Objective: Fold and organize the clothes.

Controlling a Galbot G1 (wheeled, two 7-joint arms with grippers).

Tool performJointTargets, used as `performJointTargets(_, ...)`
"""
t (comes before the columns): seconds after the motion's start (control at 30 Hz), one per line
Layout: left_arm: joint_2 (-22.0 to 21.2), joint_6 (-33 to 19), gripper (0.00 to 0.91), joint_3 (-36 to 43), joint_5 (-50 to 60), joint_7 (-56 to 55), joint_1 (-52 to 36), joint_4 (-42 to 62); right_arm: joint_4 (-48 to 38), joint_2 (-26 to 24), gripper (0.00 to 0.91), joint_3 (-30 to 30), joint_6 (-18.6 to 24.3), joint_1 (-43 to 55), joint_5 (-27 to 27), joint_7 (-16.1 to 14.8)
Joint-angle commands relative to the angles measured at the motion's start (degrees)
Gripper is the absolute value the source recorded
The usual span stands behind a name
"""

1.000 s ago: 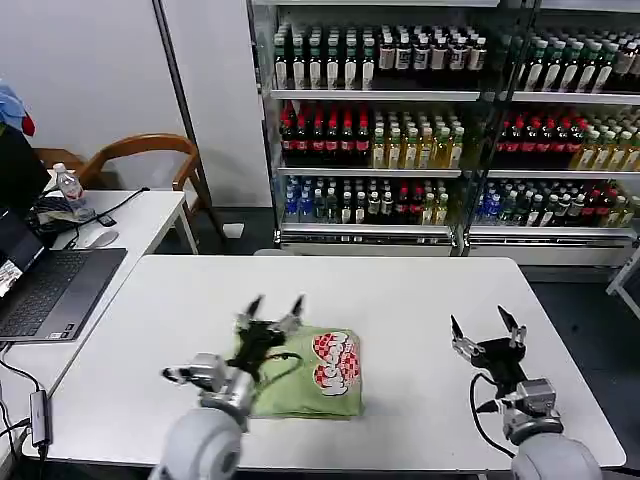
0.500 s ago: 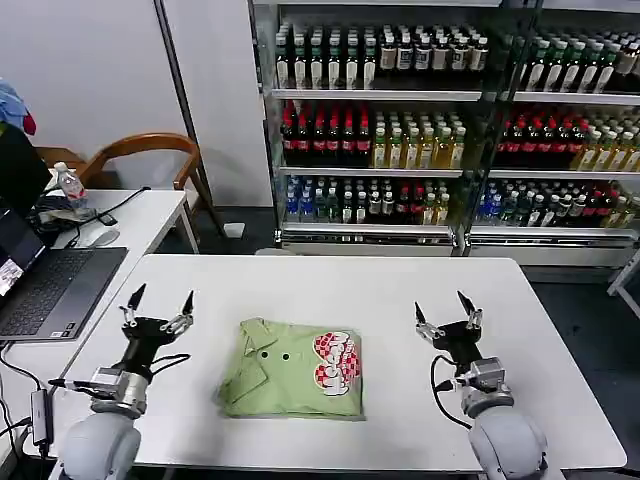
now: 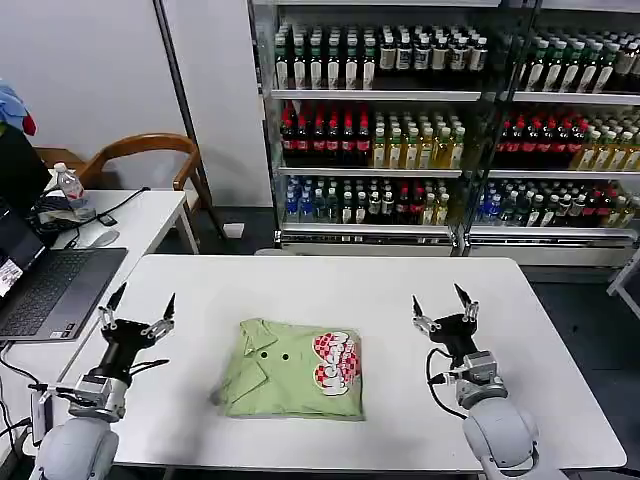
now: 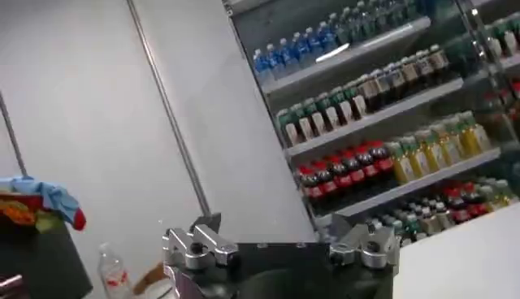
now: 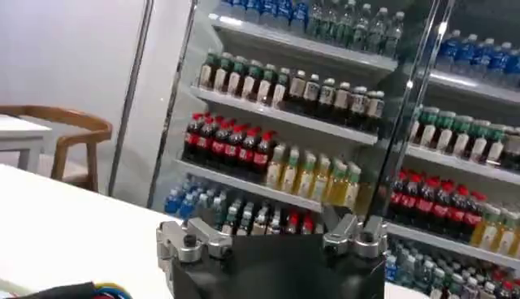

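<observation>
Two grippers: left (image 3: 137, 312) & right (image 3: 444, 305), fingers spread, empty, raised either side of shirt.
Shirt (image 3: 290, 368): folded, print up, mid table (image 3: 400, 290); looks done, hence arms clear.

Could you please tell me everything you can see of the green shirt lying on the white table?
The light green soft-looking collared shirt lies folded into a compact, roughly rectangular bundle, flat on the white table near its front edge. Its collar and small dark buttons face up on the left part; a red-and-white printed graphic shows on the right part. Only the table touches it; the left gripper and right gripper stand apart, open, on either side.
</observation>
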Motion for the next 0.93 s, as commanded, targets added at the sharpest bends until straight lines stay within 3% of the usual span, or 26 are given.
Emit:
performJointTargets(0.03,0.7,-2.7,0.907,-1.9,1.6,0.8,1.4,1.1,-0.4,-0.2,0.907,-0.6,0.6,0.7,-1.6,0.0)
performJointTargets(0.5,1.3,-3.6,0.907,-0.8,1.0,0.8,1.8,1.1,0.2,-1.4,0.907,0.7,2.3,0.7,-5.1,-0.1)
performJointTargets(0.93,0.5,-3.7,0.907,-1.6,1.0,0.9,1.6,0.9,0.9,-2.0,0.907,0.2,1.3,0.6,-3.9,0.6)
